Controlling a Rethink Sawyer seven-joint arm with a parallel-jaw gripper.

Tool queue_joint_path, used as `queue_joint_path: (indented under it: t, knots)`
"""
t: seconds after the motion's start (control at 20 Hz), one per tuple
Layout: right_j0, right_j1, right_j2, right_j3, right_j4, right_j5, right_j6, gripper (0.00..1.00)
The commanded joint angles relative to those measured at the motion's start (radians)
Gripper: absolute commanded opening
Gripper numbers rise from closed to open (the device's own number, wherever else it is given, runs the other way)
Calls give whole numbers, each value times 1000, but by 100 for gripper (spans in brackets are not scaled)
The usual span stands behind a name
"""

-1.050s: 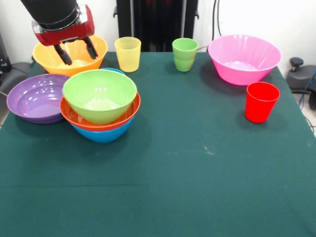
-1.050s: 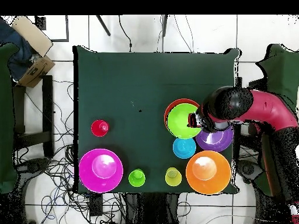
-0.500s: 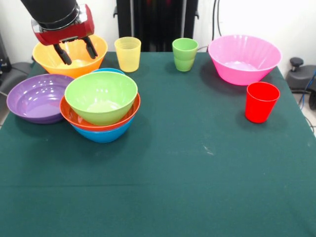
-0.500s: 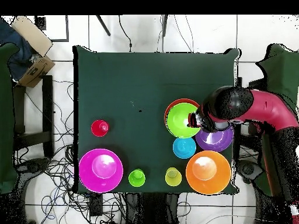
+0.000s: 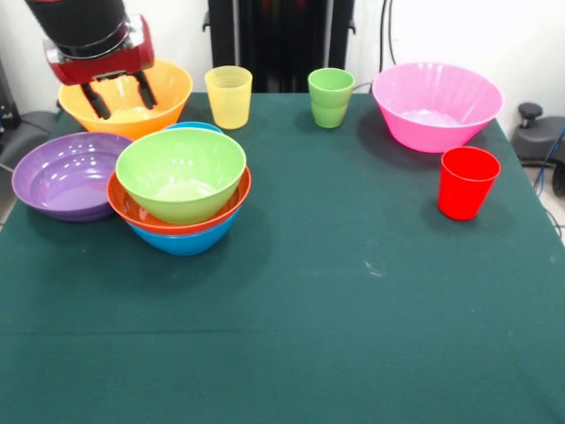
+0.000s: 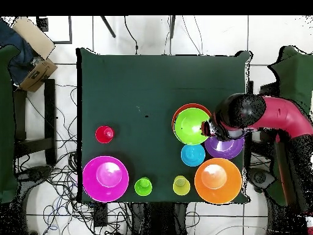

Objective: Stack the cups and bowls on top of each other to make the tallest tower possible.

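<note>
The tower stands at the table's left: a green bowl (image 5: 181, 172) (image 6: 192, 124) nested in a red-orange bowl (image 5: 177, 217) on a big blue bowl (image 5: 185, 241). My gripper (image 5: 121, 100) (image 6: 208, 128) hangs open and empty up behind it, in front of the yellow-orange bowl (image 5: 163, 88) (image 6: 217, 180). A purple bowl (image 5: 66, 172) (image 6: 225, 147) sits left of the tower. The small blue bowl (image 5: 194, 126) (image 6: 192, 155) peeks out behind it. Along the far edge stand the yellow cup (image 5: 229, 97), the green cup (image 5: 330, 97) and the pink bowl (image 5: 437, 104). The red cup (image 5: 467, 181) is at the right.
The arm (image 6: 275, 116) reaches in over the table's edge beside the purple bowl. Cardboard boxes (image 6: 33, 55) and cables lie on the floor off the table.
My gripper has sunk slightly and drawn back to the left in the front view, away from the green bowl. The bowl shifted slightly and now rests still in the stack.
</note>
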Motion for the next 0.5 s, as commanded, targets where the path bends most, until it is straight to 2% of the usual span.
queue_joint_path:
  t: [0.05, 0.5]
  knots:
    - [-28, 85, 15, -92, -120, 65, -463, 100]
    - [-43, 117, 12, -129, -123, 62, -513, 100]
